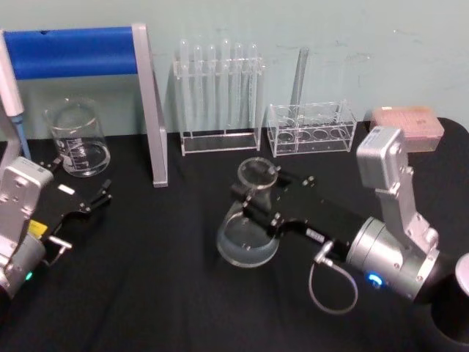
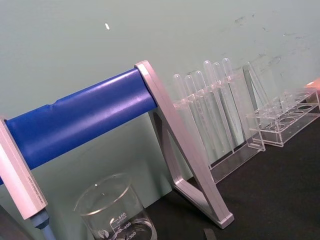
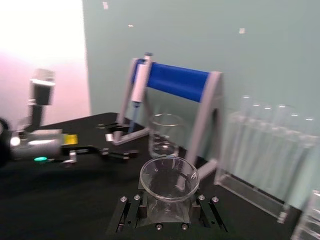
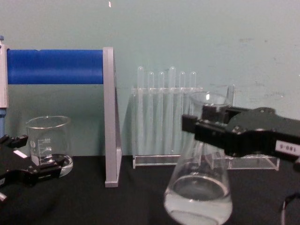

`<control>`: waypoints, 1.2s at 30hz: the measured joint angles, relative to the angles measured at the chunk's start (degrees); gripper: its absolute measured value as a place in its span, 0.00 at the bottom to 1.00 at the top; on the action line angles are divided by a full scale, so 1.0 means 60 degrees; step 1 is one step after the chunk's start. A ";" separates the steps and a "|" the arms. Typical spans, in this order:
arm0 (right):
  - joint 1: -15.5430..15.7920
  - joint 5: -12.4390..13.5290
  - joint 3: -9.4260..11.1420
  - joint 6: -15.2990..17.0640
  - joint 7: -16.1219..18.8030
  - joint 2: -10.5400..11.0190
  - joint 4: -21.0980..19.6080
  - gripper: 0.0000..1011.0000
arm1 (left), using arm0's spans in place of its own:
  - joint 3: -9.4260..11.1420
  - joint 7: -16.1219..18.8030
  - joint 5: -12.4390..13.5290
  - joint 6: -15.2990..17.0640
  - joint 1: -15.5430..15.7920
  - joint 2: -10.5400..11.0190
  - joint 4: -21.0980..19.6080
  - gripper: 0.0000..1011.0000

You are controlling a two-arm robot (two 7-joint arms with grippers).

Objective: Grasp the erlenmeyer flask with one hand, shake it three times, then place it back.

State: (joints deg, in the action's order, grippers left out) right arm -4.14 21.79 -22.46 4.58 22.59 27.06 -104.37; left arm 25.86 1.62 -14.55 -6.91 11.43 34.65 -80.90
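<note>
Right gripper (image 1: 262, 193) clamps erlenmeyer flask (image 1: 246, 242) neck; left gripper (image 1: 79, 178) parked near beaker (image 1: 76, 136)

head view: you look from above, forward and down onto the black table (image 1: 146, 293), set back enough to take in the left gripper (image 1: 80, 183), the right gripper (image 1: 260, 192) and the wall. chest view: you look from lower down, level across the table, with the erlenmeyer flask (image 4: 199, 187) near and side-on. left wrist view: you face upward and close toward the blue-barred stand (image 2: 80, 117), beaker (image 2: 115, 210) and test tube rack (image 2: 210, 115). right wrist view: you sit just behind the flask's rim, facing across the table to the left gripper. all four share stand, beaker and rack; head, chest and right wrist views share the flask.
</note>
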 joint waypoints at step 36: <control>-0.0890 -0.1016 0.1709 0.0043 -0.1340 -0.0960 0.1835 0.45 | 0.0000 0.0000 0.0000 0.0000 0.0000 0.0000 0.0000 0.99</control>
State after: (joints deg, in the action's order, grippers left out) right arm -9.48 15.70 -12.20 4.83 14.54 21.30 -93.36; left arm 25.86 1.62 -14.55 -6.91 11.43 34.65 -80.90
